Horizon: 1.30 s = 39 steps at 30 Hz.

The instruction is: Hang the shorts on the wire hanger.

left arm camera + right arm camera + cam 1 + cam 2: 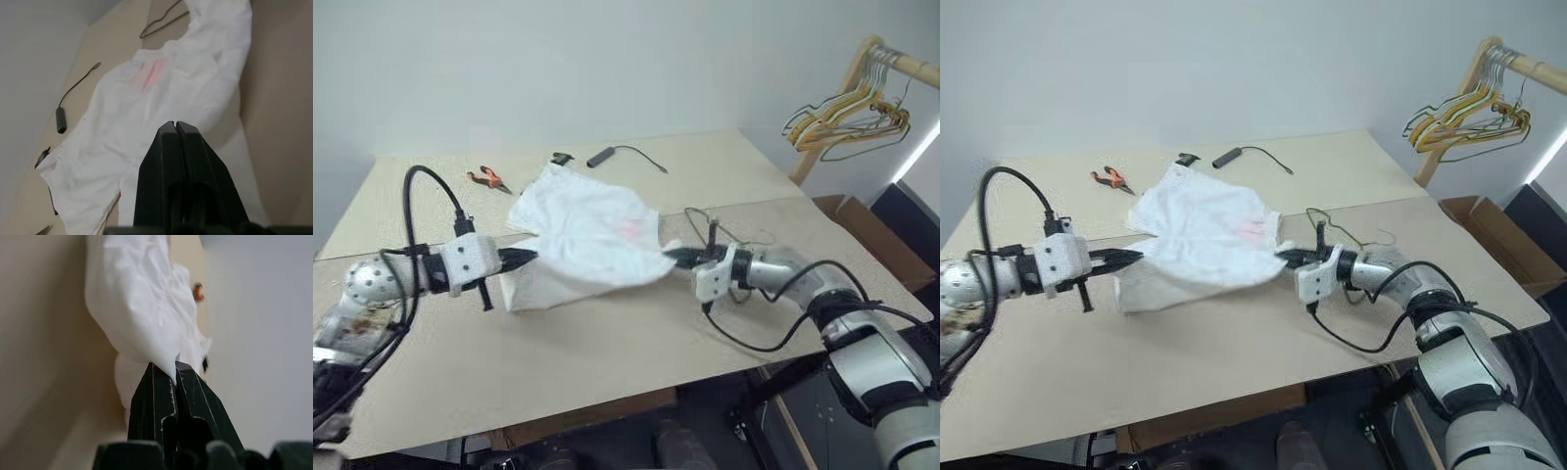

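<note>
The white shorts [587, 235], with a faint pink print [631, 228], hang stretched between my two grippers just above the table, one leg drooping onto the board. My left gripper [530, 257] is shut on the shorts' left edge. Opposite it, my right gripper [671, 257] is shut on the right edge; cloth shows pinched between its fingertips [173, 372]. The thin wire hanger [736, 235] lies flat on the table just behind my right gripper, partly hidden by the shorts and my wrist.
Orange-handled pliers [487, 177], a black tool [561, 158] and a black cabled device [600, 157] lie at the table's far side. A wooden rack with bunched yellow hangers [847, 113] stands at the far right, beyond the table [607, 352].
</note>
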{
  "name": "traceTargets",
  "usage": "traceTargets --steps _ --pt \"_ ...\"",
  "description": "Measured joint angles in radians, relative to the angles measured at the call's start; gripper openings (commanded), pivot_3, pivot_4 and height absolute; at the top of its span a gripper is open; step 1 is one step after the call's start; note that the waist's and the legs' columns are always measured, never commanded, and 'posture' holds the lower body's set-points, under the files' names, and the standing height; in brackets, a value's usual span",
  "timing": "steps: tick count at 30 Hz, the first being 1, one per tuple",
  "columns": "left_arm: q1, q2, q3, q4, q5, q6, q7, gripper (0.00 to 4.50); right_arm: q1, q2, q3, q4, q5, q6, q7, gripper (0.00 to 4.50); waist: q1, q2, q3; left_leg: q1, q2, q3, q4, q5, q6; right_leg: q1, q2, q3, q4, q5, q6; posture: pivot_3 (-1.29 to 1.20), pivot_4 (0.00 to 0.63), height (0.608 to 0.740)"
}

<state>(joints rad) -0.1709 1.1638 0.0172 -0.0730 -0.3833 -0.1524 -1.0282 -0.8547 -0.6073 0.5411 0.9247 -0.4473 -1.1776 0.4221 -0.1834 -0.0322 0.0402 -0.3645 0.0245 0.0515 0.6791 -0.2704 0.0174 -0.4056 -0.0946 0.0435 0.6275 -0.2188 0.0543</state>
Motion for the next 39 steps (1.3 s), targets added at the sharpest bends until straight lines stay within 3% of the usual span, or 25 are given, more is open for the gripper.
traceTargets --steps 3,8,14,21,24,29,32,33,35,39 --pt "0.140 0.106 0.067 -0.094 -0.015 0.084 -0.109 0.00 0.048 -0.028 0.014 -0.058 0.004 -0.020 0.073 0.06 0.024 0.001 0.001 0.023 0.005 0.002 -0.002 -0.002 0.001 0.022 0.001 -0.001 -0.003 -0.005 -0.001 0.02 0.000 0.740" --pt "0.356 0.152 0.163 -0.263 -0.018 0.196 -0.238 0.00 0.118 -0.081 0.017 -0.148 -0.027 -0.015 0.108 0.06 0.065 0.001 0.001 0.026 0.007 0.007 -0.002 -0.001 0.001 0.020 0.003 0.000 0.001 -0.006 -0.005 0.01 0.000 0.740" --pt "0.478 0.123 0.234 -0.470 -0.014 0.309 -0.268 0.00 0.231 -0.136 -0.012 -0.289 -0.042 0.060 0.124 0.06 0.087 0.001 0.001 0.025 0.007 0.010 -0.003 -0.002 0.001 0.018 0.005 0.001 0.001 -0.008 -0.007 0.00 0.000 0.740" --pt "0.572 0.061 0.272 -0.576 0.013 0.371 -0.264 0.00 0.505 -0.255 -0.059 -0.666 0.102 0.254 0.240 0.06 0.103 0.001 0.001 0.025 0.007 0.011 -0.003 -0.004 0.000 0.019 0.005 0.001 0.001 -0.011 -0.007 -0.02 0.000 0.740" --pt "0.624 0.051 0.292 -0.574 0.037 0.355 -0.305 0.62 0.608 -0.279 -0.070 -0.801 0.153 0.366 0.293 0.72 0.107 0.001 0.001 0.026 0.008 0.015 -0.003 -0.005 0.000 0.018 0.005 0.001 0.001 -0.017 -0.011 -0.03 0.000 0.740" --pt "0.675 0.020 0.344 -0.576 0.037 0.315 -0.375 2.32 0.671 -0.304 -0.124 -0.935 0.211 0.495 0.347 2.52 0.114 0.001 0.001 0.026 0.009 0.016 -0.002 -0.005 -0.001 0.018 0.005 0.001 0.002 -0.020 -0.007 -0.04 0.000 0.740" --pt "0.682 0.004 0.445 -0.580 -0.015 0.332 -0.434 3.23 0.748 -0.392 -0.198 -1.008 0.306 0.565 0.393 3.49 0.128 0.000 0.001 0.026 0.009 0.016 -0.001 -0.006 -0.002 0.018 0.004 -0.001 0.001 -0.022 -0.007 -0.03 0.000 0.740" --pt "0.669 0.002 0.475 -0.576 -0.037 0.334 -0.451 3.24 0.783 -0.419 -0.230 -1.039 0.354 0.606 0.410 3.78 0.133 0.000 0.001 0.025 0.008 0.016 -0.002 -0.006 -0.002 0.018 0.005 -0.001 0.001 -0.022 -0.007 -0.03 0.000 0.740" --pt "0.598 0.005 0.544 -0.541 -0.090 0.351 -0.469 3.24 0.848 -0.473 -0.314 -1.097 0.490 0.742 0.447 3.78 0.140 0.000 0.001 0.026 0.009 0.016 -0.002 -0.007 -0.002 0.018 0.005 -0.001 0.002 -0.023 -0.007 -0.03 0.000 0.740" --pt "0.332 -0.020 0.498 -0.453 -0.164 0.408 -0.362 3.24 0.863 -0.500 -0.501 -1.140 0.741 1.045 0.464 3.78 0.142 0.000 0.000 0.027 0.009 0.016 -0.001 -0.007 -0.002 0.020 0.005 -0.001 0.002 -0.023 -0.006 -0.04 0.000 0.740"
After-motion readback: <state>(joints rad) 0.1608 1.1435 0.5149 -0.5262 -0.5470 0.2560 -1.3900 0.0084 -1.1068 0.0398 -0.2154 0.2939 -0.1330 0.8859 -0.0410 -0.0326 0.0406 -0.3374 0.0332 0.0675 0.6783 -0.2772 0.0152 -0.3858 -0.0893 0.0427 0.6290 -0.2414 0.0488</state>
